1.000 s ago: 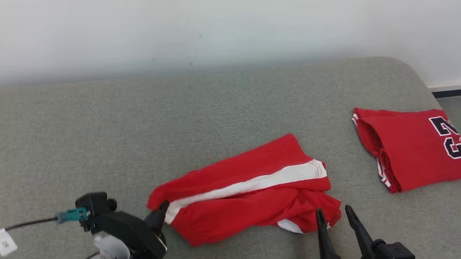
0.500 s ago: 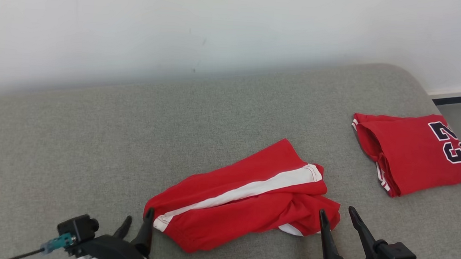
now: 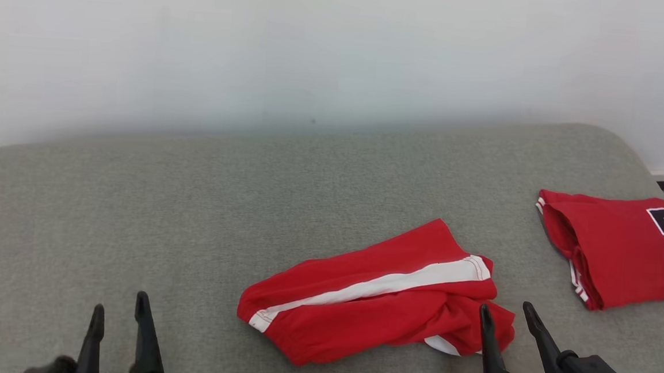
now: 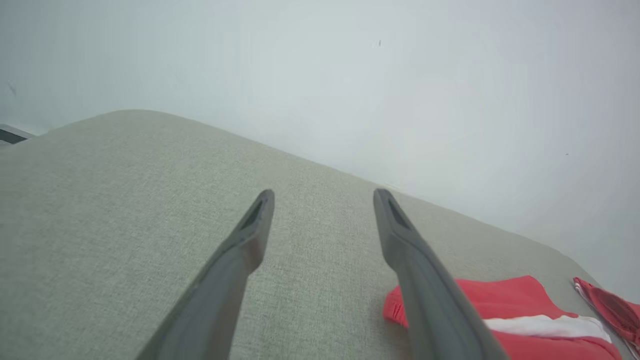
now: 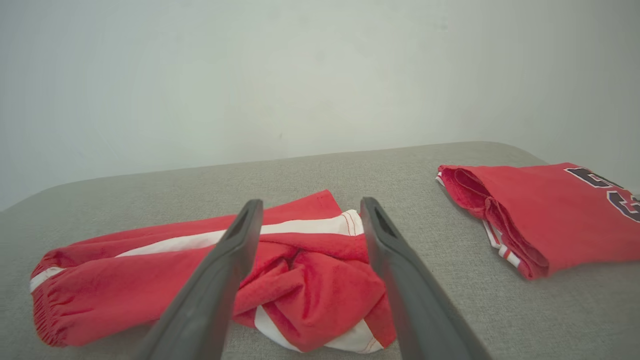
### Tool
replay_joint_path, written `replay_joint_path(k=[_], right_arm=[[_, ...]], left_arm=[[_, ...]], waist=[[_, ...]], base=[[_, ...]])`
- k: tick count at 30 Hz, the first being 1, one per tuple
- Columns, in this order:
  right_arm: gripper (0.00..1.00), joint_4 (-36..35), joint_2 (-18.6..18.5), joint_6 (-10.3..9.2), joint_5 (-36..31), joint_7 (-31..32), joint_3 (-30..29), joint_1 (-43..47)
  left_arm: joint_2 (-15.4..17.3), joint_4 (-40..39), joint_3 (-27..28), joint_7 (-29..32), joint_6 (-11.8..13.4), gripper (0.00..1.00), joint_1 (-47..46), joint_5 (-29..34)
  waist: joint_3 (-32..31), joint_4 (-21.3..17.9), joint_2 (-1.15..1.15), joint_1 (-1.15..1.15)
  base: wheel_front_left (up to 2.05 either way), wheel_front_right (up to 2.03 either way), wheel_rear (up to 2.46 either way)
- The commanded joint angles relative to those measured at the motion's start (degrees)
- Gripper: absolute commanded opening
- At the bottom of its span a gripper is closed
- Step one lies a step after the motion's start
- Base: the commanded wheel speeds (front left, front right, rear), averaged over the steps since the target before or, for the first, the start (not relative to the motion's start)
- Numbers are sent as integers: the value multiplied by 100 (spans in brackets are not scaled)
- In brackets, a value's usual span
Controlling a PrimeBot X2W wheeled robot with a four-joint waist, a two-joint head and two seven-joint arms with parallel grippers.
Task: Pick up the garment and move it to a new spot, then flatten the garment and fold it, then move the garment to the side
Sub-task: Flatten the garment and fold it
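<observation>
The garment (image 3: 371, 304) is a pair of red shorts with a white side stripe, lying crumpled on the grey cushioned surface (image 3: 193, 201). My left gripper (image 3: 119, 303) is open at the lower left, well apart from the waistband end, with nothing between its fingers. In the left wrist view that gripper (image 4: 322, 192) points over bare fabric, the garment (image 4: 500, 305) off to its right. My right gripper (image 3: 505, 308) is open just short of the bunched right end. The right wrist view shows this gripper (image 5: 310, 202) framing the rumpled garment (image 5: 125, 280).
A folded red jersey (image 3: 622, 244) with dark numbers lies at the far right near the surface's rounded edge; it also appears as the jersey (image 5: 550, 215) right of my right fingers. A pale wall runs behind.
My left gripper let go of the garment's left end, opened and drew back to the left. The head camera shifted. The right gripper stayed open by the right end.
</observation>
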Motion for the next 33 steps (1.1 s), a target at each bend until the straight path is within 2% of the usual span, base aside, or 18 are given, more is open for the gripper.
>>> replay_joint_path(k=[1, 7, 13, 23, 33], right_arm=[[100, 3, 15, -15, -27, -26, -14, 42], [100, 70, 14, -15, 59, -81, -62, 80], [100, 238, 15, -15, 87, -205, -48, 230], [100, 409, 15, -15, 38, -164, -88, 310], [100, 358, 14, -15, 48, -138, -121, 244]], left_arm=[[-138, -125, 121, -13, -97, 100, 204, 335], [-628, -462, 798, -14, -643, 100, 851, 2004], [-774, -199, 1097, -15, -961, 100, 1260, 2642], [-865, 121, 1247, -15, -1342, 100, 1348, 2882], [-889, 261, 1222, -15, -1407, 100, 1243, 2816]], waist=[[-70, 135, 0, 0], [-147, 310, 0, 0], [-257, 305, 0, 0], [-246, 192, 0, 0], [-220, 143, 0, 0]], base=[[0, 0, 0], [0, 0, 0], [0, 0, 0], [0, 0, 0], [0, 0, 0]])
